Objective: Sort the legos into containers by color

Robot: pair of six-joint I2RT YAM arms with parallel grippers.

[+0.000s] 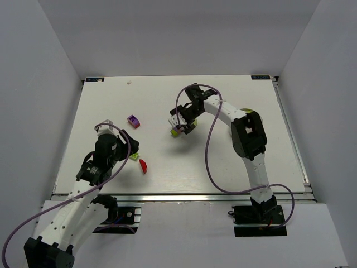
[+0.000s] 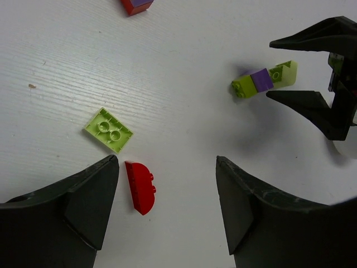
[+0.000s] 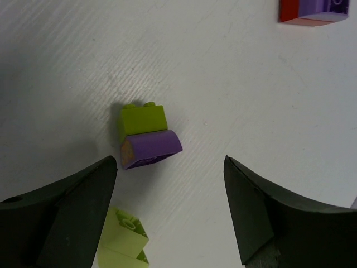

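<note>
A round white container shows in part behind the right arm, and every one of the legos in sight lies loose on the table [image 1: 245, 167]. I judge the sorting barely begun, with all of it left to do.

In the top view, a purple-red brick [image 1: 133, 120] sits at about 10 o'clock from the table's middle. A lime plate [image 1: 134, 157] and a red brick [image 1: 143, 166] sit at 8 o'clock, just ahead of the left arm.

The left end effector [image 2: 167, 162] has its jaws wide apart and holds nothing. In its view the flat lime plate [image 2: 109, 129] lies studs down. The red brick [image 2: 140, 187], which has one rounded side, lies just beside it at 5 o'clock.

The right end effector [image 3: 170, 161] hovers near the table's middle, its jaws also apart and clamped on nothing. Beyond its tips, at 11 o'clock in its own view, lies a lime-purple brick [image 3: 146, 137], a lime block joined to a curved purple piece and tipped on its side. A pale lime brick [image 3: 125, 243] lies near the end effector's left finger, at 7 o'clock. Whether it touches that finger cannot be told.
</note>
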